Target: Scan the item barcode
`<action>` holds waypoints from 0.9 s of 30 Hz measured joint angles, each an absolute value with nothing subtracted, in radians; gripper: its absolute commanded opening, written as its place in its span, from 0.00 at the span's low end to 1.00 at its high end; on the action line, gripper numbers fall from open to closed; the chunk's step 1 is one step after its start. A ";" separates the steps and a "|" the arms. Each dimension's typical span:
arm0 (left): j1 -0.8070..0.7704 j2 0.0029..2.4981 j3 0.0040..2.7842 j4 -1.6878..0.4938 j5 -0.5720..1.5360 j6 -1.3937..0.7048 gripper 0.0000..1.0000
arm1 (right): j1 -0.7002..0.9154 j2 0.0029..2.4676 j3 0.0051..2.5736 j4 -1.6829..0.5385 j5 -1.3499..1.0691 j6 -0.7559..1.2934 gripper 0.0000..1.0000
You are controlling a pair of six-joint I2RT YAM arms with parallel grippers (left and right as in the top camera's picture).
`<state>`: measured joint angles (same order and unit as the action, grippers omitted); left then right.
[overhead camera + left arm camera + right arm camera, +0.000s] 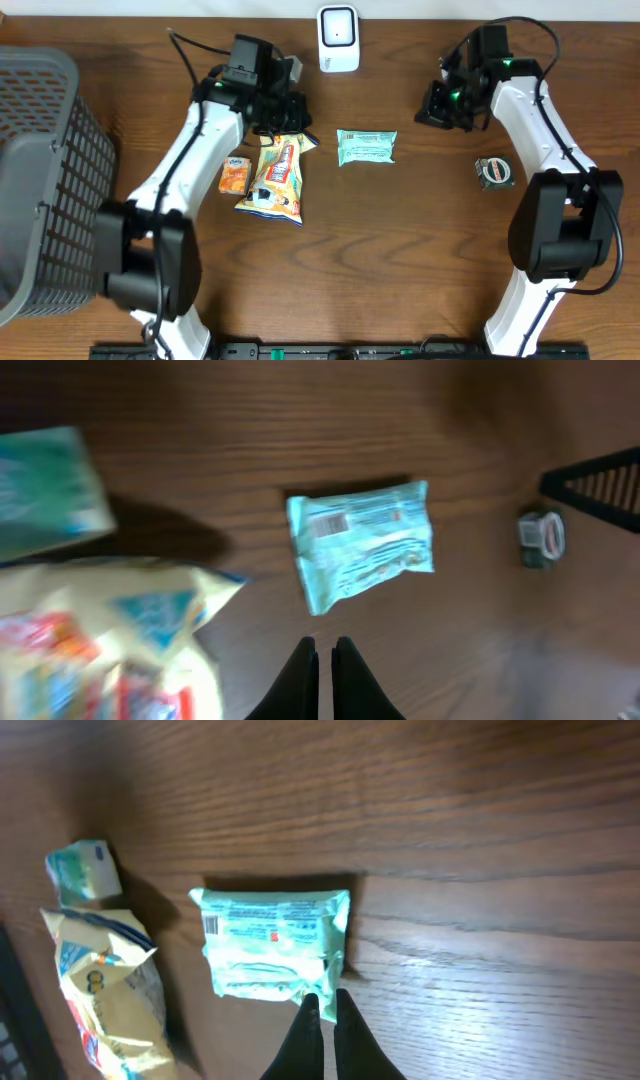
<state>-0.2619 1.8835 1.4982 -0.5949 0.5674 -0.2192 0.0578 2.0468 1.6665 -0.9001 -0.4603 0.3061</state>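
Mint-green packet (366,147) looks light, crinkly, slippery, best pinched by an end seam; left end effector (325,647) and right end effector (326,997) are pressed together, empty

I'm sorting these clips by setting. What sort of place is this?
Probably a mock shop checkout set up on a wooden table: a white scanner stands at the far edge, a grey basket sits at the left, and a teal snack packet lies mid-table.

Dark wooden counter (400,260) from above.
Spreads across all three views, with grain running left to right and a soft sheen on bare patches.
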 measured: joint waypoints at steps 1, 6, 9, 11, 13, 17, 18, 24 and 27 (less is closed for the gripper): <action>-0.262 1.902 1.498 -0.578 0.597 -0.216 0.07 | 0.058 2.047 1.660 -0.893 -0.464 0.306 0.01; -0.267 1.983 1.498 -0.530 0.703 -0.212 0.07 | 0.058 2.047 1.599 -0.865 -0.479 0.305 0.01; -0.283 2.028 1.498 -0.508 0.736 -0.212 0.07 | 0.058 2.047 1.559 -0.840 -0.480 0.304 0.01; -0.299 2.050 1.498 -0.496 0.748 -0.213 0.07 | 0.058 2.047 1.535 -0.828 -0.482 0.303 0.01; -0.313 2.057 1.497 -0.471 0.757 -0.226 0.07 | 0.058 2.048 1.526 -0.819 -0.482 0.303 0.01; -0.337 2.057 1.497 -0.420 0.754 -0.296 0.07 | 0.058 2.048 1.515 -0.810 -0.483 0.304 0.01; -0.343 2.057 1.497 -0.418 0.743 -0.318 0.07 | 0.058 2.048 1.515 -0.810 -0.483 0.304 0.01; -0.390 2.098 1.497 -0.389 0.699 -0.380 0.07 | 0.058 2.048 1.515 -0.810 -0.483 0.307 0.01; -0.395 2.162 1.497 -0.356 0.692 -0.399 0.07 | 0.058 2.048 1.515 -0.810 -0.483 0.308 0.01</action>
<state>-0.3950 2.1616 1.4975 -0.3557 0.6922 -0.3992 0.0582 2.0476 1.5150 -0.8097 -0.4831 0.3077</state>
